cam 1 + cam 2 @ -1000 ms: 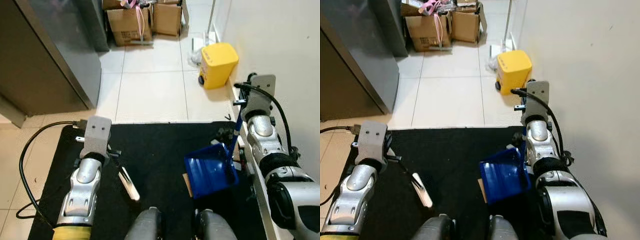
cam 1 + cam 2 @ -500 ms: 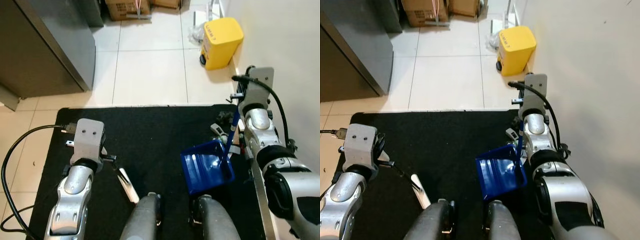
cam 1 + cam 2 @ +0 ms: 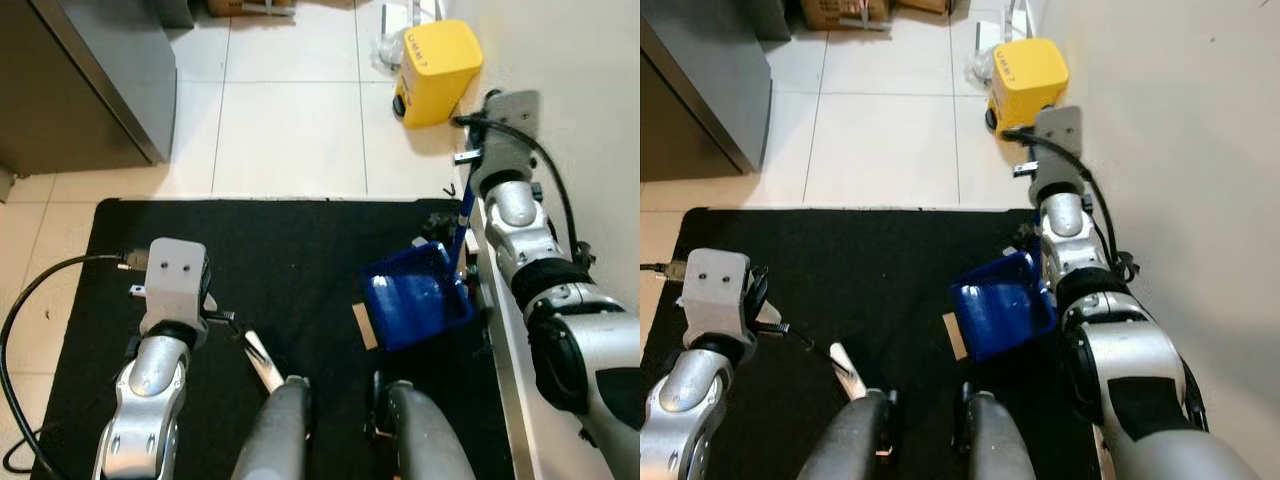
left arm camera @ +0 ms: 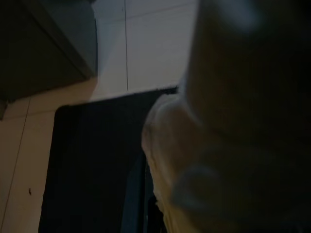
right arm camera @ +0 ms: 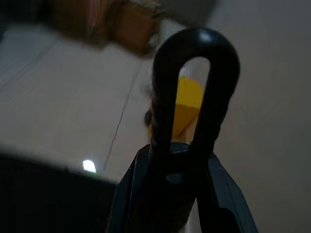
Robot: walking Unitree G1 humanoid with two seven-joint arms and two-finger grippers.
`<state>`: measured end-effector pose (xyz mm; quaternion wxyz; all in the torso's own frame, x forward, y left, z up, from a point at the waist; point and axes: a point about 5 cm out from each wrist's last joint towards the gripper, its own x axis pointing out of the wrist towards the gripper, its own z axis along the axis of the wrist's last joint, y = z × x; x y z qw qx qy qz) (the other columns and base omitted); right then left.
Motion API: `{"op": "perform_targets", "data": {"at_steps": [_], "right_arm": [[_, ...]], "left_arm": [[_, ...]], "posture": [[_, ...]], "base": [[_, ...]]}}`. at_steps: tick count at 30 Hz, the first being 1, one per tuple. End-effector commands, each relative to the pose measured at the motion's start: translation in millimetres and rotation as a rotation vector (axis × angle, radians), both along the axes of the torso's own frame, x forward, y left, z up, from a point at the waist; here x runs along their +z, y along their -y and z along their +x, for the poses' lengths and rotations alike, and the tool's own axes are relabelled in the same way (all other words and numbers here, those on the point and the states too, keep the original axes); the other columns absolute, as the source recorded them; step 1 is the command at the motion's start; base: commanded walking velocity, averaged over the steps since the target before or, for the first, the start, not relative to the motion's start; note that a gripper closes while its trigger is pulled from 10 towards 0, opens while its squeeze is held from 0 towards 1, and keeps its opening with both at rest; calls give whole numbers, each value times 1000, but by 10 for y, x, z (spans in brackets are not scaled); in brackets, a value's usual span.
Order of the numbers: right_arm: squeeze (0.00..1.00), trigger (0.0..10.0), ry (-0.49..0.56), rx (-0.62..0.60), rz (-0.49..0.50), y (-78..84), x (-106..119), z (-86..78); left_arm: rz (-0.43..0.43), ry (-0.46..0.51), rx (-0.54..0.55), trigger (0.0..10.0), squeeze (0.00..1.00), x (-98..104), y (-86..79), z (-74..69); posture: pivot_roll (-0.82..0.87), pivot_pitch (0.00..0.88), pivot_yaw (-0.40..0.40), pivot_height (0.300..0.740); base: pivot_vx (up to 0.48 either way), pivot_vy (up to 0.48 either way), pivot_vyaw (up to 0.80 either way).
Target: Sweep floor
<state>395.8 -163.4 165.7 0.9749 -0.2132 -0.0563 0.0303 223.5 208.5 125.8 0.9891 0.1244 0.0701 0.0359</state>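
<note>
A blue dustpan (image 3: 415, 300) rests tilted on the black mat (image 3: 290, 250) near the right wall. My right gripper (image 3: 463, 218) is shut on its thin blue handle (image 3: 460, 235); the handle's black loop end (image 5: 195, 73) looms close in the right wrist view. Over the mat's left part, my left gripper (image 3: 226, 322) is shut on a cream brush handle (image 3: 262, 365), which slants down toward my legs. That cream handle (image 4: 194, 170) sits blurred and close in the left wrist view. A small cardboard scrap (image 3: 363, 326) lies on the mat beside the dustpan.
A yellow bin (image 3: 437, 58) stands against the white wall (image 3: 580, 90) ahead on the right. A grey cabinet (image 3: 90, 70) stands at the left. Cardboard boxes (image 3: 835, 12) sit far back. A black cable (image 3: 30, 315) loops off my left arm. White tiles (image 3: 290, 140) lie beyond the mat.
The whole picture has shifted as the camera moved forward and tipped down. Both grippers keep their holds. The cardboard scrap beside the dustpan, hidden half a second ago, shows again.
</note>
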Motion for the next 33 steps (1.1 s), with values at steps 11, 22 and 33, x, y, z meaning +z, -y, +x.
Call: {"op": "perform_targets", "data": {"at_steps": [11,22,33], "right_arm": [[0,10000,-254,53,-245,434,-457,-209],[0,10000,-517,201,-708,860,-463,-311],[0,10000,-639,176,-974,1100,-351,-318]], "left_arm": [[-26,0,9,10000,0,-32,68,-4],[-26,13,-26,10000,0,-19,112,147],[-24,17,-28,10000,0,-17,113,203]], "posture": [[174,282,-86,740],[128,244,-70,740],[125,235,-70,740]], "base": [[0,0,0],[0,0,0],[0,0,0]]}}
